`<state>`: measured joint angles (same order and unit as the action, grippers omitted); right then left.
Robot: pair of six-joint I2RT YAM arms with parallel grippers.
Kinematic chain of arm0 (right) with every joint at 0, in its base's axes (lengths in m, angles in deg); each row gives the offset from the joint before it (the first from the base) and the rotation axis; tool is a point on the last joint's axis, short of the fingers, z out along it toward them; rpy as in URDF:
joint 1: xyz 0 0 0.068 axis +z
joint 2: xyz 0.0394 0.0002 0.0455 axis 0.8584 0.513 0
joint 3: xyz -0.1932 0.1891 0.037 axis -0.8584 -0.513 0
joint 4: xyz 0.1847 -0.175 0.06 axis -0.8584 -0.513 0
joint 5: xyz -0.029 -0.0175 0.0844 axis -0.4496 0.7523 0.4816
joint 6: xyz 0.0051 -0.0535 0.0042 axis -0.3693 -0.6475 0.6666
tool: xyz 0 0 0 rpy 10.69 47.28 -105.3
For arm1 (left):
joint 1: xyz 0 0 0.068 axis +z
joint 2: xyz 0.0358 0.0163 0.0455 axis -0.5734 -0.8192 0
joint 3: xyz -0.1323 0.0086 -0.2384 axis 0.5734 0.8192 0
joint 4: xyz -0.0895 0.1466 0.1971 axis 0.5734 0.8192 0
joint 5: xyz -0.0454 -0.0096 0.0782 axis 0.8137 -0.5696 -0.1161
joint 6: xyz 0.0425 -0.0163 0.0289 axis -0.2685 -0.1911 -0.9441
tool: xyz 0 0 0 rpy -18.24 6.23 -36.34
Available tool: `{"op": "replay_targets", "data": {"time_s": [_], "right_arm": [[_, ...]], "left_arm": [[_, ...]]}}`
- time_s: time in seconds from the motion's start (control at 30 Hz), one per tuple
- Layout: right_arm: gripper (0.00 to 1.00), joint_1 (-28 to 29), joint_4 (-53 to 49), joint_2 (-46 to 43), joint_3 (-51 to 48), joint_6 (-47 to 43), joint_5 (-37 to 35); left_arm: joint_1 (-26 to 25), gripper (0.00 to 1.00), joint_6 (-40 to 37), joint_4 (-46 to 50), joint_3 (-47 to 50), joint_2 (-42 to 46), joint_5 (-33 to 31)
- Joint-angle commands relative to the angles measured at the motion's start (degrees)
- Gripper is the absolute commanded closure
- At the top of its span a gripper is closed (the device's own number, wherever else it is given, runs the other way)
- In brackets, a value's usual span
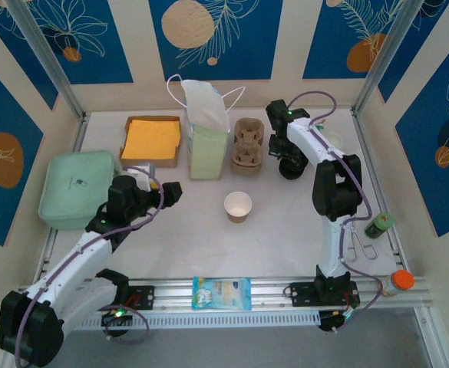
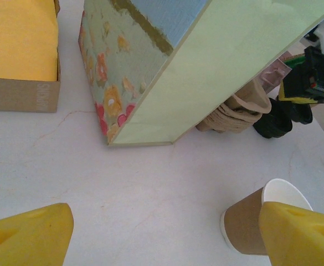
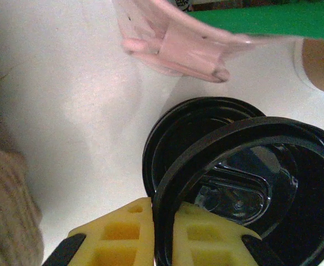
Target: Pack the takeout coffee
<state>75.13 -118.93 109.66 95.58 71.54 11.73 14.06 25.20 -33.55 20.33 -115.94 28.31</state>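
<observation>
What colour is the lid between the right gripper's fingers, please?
Black lid, clearest in the right wrist view.

**Robot body.** Left arm (image 1: 70, 264) and right arm (image 1: 316, 149): white tubular links joined by rounded black joint housings. A pale lilac cable (image 1: 314, 95) runs along each arm. A small green light (image 1: 101, 225) glows on a joint. The fingers (image 2: 29, 235) are yellow plastic wedges. Those of the right gripper (image 3: 162, 235) have square moulded pockets and black mounts.
</observation>
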Motion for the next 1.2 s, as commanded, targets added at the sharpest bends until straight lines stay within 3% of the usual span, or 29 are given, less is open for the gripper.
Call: {"op": "replay_targets", "data": {"time_s": [0.0, 0.13, 0.27, 0.57, 0.73, 0.93, 1.17], "right_arm": [[0.90, 0.90, -0.87, -5.55, -1.85, 0.41, -0.50], [0.91, 1.41, 1.76, -12.38, -5.80, -0.38, 3.49], [0.92, 1.59, 7.66, -21.68, -11.44, -1.83, 13.67], [0.93, 1.07, 25.13, -40.78, -19.89, 0.96, 48.03], [0.93, 2.18, 41.24, -46.94, -22.72, 9.92, 64.20], [0.93, 3.79, 63.40, -49.59, -23.57, 24.25, 73.94], [0.93, 11.76, 82.31, -47.16, -20.11, 35.82, 74.90]], "left_arm": [[-0.52, 0.13, -0.75, 0.97, -0.41, 1.57, -0.20], [-0.52, 0.13, -0.07, 1.31, -0.80, 2.79, 0.41], [-0.54, 0.13, 1.16, 1.74, -1.87, 3.55, 2.09], [-0.69, 0.13, 11.19, -2.92, -6.86, 3.41, 11.21], [-0.87, 0.13, 24.97, -16.51, -10.32, -0.91, 20.19], [-1.49, 0.17, 41.21, -36.34, -15.05, -7.42, 24.08], [-6.35, 0.23, 52.40, -53.07, -22.92, -16.07, 22.63]]}}
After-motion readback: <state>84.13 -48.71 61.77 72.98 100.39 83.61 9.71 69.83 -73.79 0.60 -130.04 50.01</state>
